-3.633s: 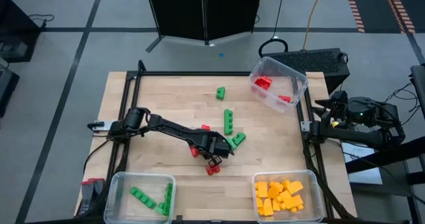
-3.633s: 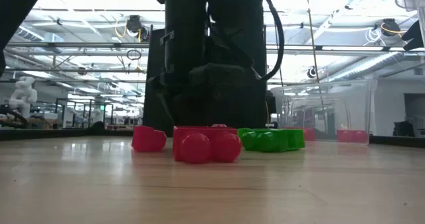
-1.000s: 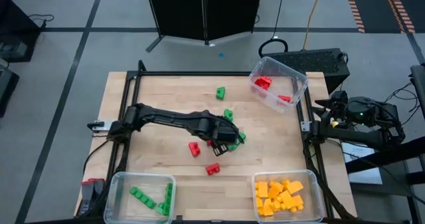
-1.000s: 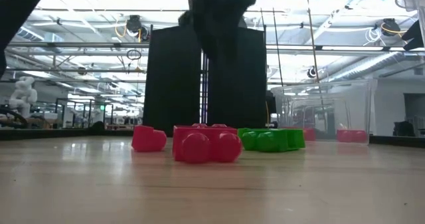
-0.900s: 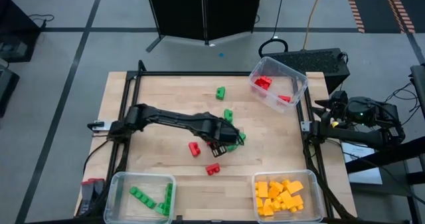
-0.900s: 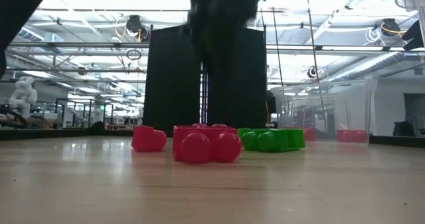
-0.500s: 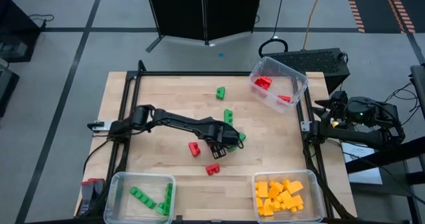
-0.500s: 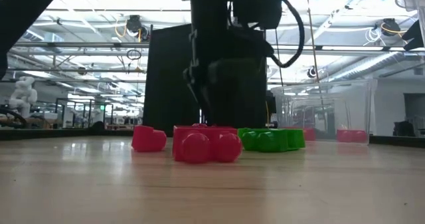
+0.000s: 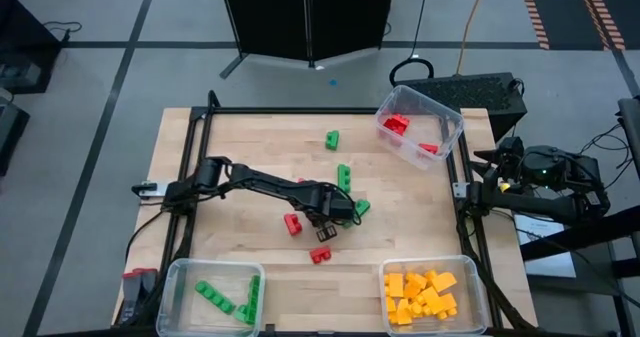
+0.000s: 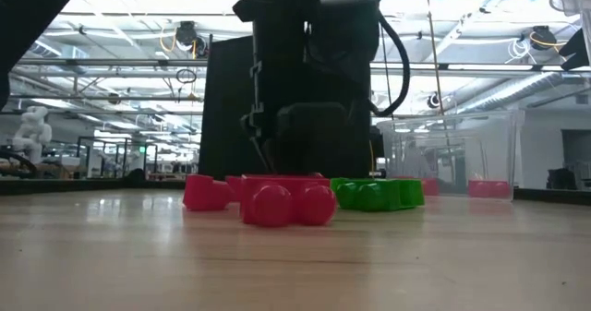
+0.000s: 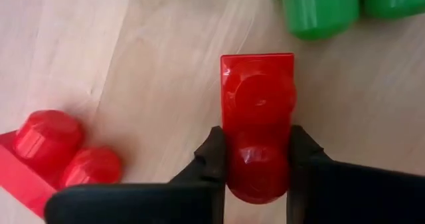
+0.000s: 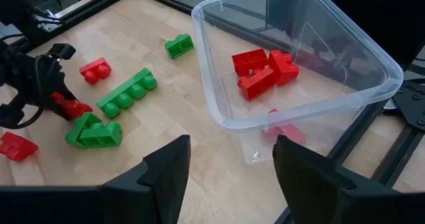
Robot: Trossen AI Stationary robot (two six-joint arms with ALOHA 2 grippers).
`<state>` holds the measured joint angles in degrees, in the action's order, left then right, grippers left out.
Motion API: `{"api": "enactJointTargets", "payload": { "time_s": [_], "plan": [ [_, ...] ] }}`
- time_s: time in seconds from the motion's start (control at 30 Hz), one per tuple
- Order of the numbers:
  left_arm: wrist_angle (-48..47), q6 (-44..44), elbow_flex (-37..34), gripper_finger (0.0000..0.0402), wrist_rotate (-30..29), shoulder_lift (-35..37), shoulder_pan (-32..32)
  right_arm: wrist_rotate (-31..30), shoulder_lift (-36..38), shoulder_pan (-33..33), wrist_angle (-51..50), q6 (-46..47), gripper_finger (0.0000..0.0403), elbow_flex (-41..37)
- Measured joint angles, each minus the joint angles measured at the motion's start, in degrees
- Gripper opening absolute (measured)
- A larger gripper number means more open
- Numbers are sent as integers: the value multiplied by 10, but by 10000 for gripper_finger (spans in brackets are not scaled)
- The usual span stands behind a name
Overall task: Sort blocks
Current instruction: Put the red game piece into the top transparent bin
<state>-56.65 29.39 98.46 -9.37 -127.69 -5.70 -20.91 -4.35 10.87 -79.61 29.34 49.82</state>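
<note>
The left gripper [image 11: 257, 159] is down at mid-bench, and its fingers [image 11: 214, 159] are clamped on either side of a red block [image 11: 257, 111], which lies flat on the wood. From above, that gripper [image 9: 325, 220] sits just beside a green pair [image 9: 358, 208] of blocks, with a long green block [image 9: 343, 176] a little beyond it toward the red bin [image 9: 448, 132]. Three more red blocks lie loose near the gripper: one [image 9: 292, 223] just beside it on the side away from the red bin, another [image 9: 321, 254] nearer the yellow bin [image 9: 478, 277], and a third partly hidden under the arm. A small green block [image 9: 331, 139] lies apart, toward the bench's far edge.

The red bin is tipped at the far right corner with red blocks [image 12: 262, 68] inside. The green bin [image 9: 172, 277] at the near left corner holds green blocks [image 9: 215, 297]; the yellow bin holds a heap of yellow blocks [image 9: 422, 295].

The right gripper [image 12: 229, 167] is off the bench's right side, near the red bin, and its fingers [image 12: 163, 174] stand spread, holding nothing.

At table height, red blocks [image 10: 277, 201] sit in front with the green ones [image 10: 379, 194] beside them.
</note>
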Motion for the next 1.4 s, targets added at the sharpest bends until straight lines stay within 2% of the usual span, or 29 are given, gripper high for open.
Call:
{"api": "enactJointTargets", "payload": {
  "time_s": [0.3,0.47,0.57,0.7,0.87,0.97,1.2,1.4],
  "plan": [
    [-32,34,65,29,-4,1,-2,0,0,0,0,-3,208,0],
    [-43,47,143,29,-11,11,-7,0,0,0,0,-5,208,0],
    [-32,47,199,29,-45,10,-5,0,0,0,0,-5,208,0],
    [26,15,258,29,-119,12,7,0,0,0,0,-5,208,0],
    [177,-61,281,29,-168,12,37,0,0,0,0,-5,208,0],
    [255,-94,281,29,-168,12,59,0,0,0,0,-5,208,0],
    [375,-109,281,29,-148,12,116,0,0,0,0,-23,208,0],
    [475,-71,281,29,-65,12,176,-6,0,0,0,-35,208,0]
  ]
}}
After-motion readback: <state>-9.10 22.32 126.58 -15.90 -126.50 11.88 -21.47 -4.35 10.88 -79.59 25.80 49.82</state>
